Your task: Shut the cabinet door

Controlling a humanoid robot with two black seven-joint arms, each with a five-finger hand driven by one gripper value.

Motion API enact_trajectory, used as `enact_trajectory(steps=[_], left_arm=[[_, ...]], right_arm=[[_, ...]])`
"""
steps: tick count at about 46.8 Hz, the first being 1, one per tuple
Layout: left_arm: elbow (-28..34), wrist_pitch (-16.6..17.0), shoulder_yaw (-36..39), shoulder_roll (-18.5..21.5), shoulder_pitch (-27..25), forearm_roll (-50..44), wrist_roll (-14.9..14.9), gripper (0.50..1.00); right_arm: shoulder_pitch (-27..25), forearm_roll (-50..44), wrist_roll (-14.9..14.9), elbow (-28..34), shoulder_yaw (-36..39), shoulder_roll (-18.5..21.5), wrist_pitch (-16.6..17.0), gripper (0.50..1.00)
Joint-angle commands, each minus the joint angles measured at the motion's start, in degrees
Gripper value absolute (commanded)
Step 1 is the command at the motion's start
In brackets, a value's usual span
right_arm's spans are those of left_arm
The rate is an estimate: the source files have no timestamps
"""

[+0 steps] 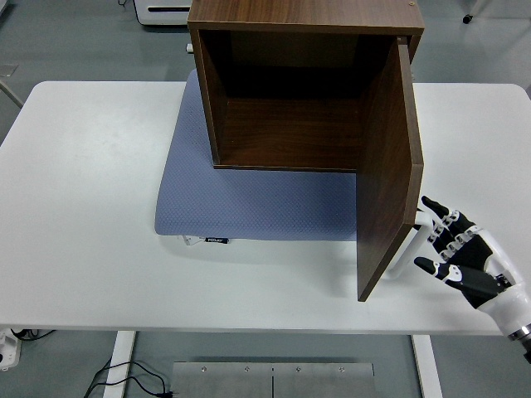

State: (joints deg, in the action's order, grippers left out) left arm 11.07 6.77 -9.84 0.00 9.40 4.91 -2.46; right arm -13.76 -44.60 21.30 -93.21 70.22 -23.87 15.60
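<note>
you see a dark walnut-grain cabinet (290, 99) sitting toward the far middle of the white table (83, 207), a plain open box with flat board walls and an empty, shadowed interior. it rests on a blue-grey mat (249, 203) with a fine dimpled weave and rounded corners, which spreads out toward the near left of the cabinet. a small dark label (214, 240) sits on the mat's near edge.

the cabinet door (386, 174) is hinged on the right side and stands wide open, swung out toward the near edge of the table so you look at its smooth inner face and thin front edge. a white loop-shaped handle (411, 240) curves out from the door's outer side, low and near its free edge.

your right hand (460, 257) is over the table's near right corner, just beside that handle, on the door's outer side. its black fingers (440, 211) with white joint segments are spread and loosely extended toward the door, gripping nothing; you cannot tell whether the fingertips touch the handle.
</note>
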Motion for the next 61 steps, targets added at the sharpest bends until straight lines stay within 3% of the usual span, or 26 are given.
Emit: enact_trajectory(steps=[1, 27, 61], left_arm=[[0.00, 0.00, 0.00, 0.00, 0.00, 0.01, 0.00, 1.000], [0.00, 0.00, 0.00, 0.00, 0.00, -0.08, 0.00, 1.000], [0.00, 0.00, 0.00, 0.00, 0.00, 0.01, 0.00, 1.000]], right_arm=[[0.40, -1.01, -0.03, -0.04, -1.40, 0.76, -0.22, 1.000], [9.45, -2.33, -0.03, 0.75, -9.84, 2.51, -1.10, 1.000], [24.13, -1.89, -0.03, 8.66, -21.00, 6.91, -1.10, 1.000]])
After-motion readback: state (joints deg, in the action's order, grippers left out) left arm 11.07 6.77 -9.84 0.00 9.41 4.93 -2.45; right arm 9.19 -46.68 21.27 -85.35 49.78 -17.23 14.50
